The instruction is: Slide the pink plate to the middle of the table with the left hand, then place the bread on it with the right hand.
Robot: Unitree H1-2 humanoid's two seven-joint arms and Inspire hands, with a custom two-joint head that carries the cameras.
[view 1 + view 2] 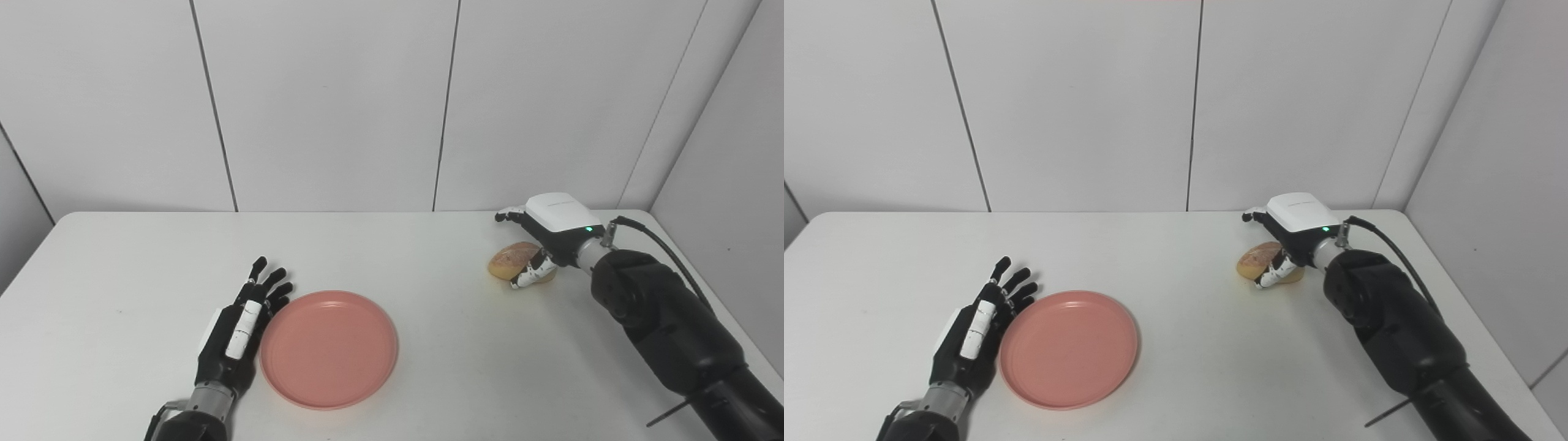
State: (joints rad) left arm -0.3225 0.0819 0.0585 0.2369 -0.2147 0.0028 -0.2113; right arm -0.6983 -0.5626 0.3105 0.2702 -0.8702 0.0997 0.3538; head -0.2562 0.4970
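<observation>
The round pink plate (329, 349) lies flat on the white table (429, 380), left of centre and near the front edge, with nothing on it. My left hand (242, 331) rests open just left of the plate, fingers straight and pointing away, its edge against the plate's rim. The bread (508, 260), a small golden-brown roll, sits at the back right of the table. My right hand (551, 229) hovers over it. The thumb lies against the roll's near side and the fingers reach out past its far side, not closed on it.
White wall panels stand right behind the table's far edge and along its right side. My bulky black right forearm (667, 331) stretches over the table's right front corner. Bare tabletop separates plate and bread.
</observation>
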